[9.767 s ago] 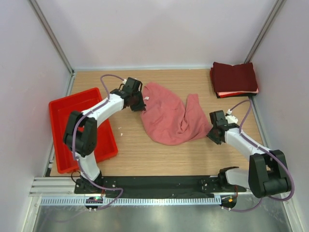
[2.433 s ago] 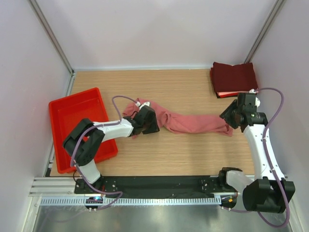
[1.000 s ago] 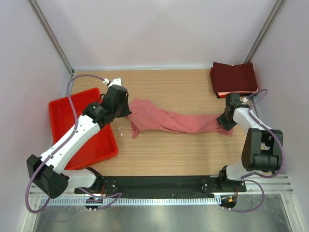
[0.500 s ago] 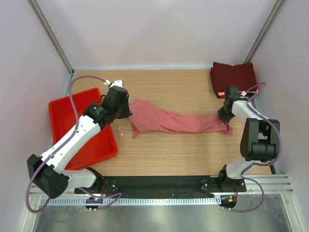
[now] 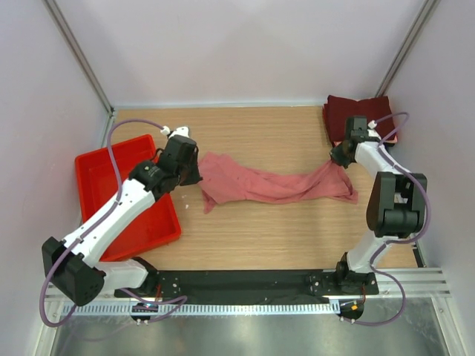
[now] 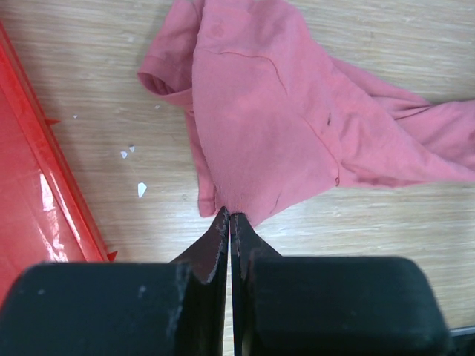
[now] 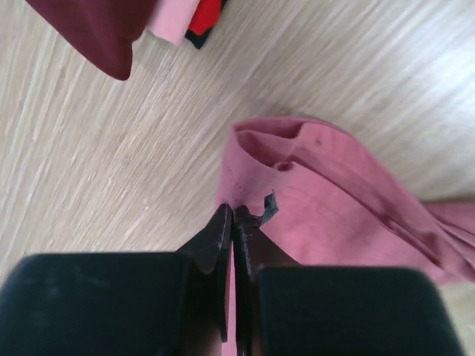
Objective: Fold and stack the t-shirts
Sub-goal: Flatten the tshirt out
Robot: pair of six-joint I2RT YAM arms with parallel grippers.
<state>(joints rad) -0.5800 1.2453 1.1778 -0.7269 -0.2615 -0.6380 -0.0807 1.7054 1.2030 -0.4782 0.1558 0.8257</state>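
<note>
A salmon-pink t-shirt [image 5: 260, 184] lies stretched in a twisted band across the middle of the table. My left gripper [image 5: 194, 174] is shut on its left edge; in the left wrist view the cloth [image 6: 282, 126] spreads away from the pinched tips [image 6: 229, 216]. My right gripper [image 5: 335, 159] is shut on the shirt's right end, the hem [image 7: 245, 185] pinched at the tips [image 7: 232, 213]. Folded dark maroon t-shirts [image 5: 364, 119] are stacked at the back right, with a pale layer showing under the pile [image 7: 174, 22].
A red plastic tray [image 5: 111, 196] sits at the left, its rim [image 6: 44, 170] close beside my left gripper. Small white scraps [image 6: 141, 189] lie on the wood near the tray. White walls enclose the table on three sides.
My right gripper closed on the shirt's right end and drew it back toward the maroon stack. The left arm has risen and moved left, still holding the left edge.
</note>
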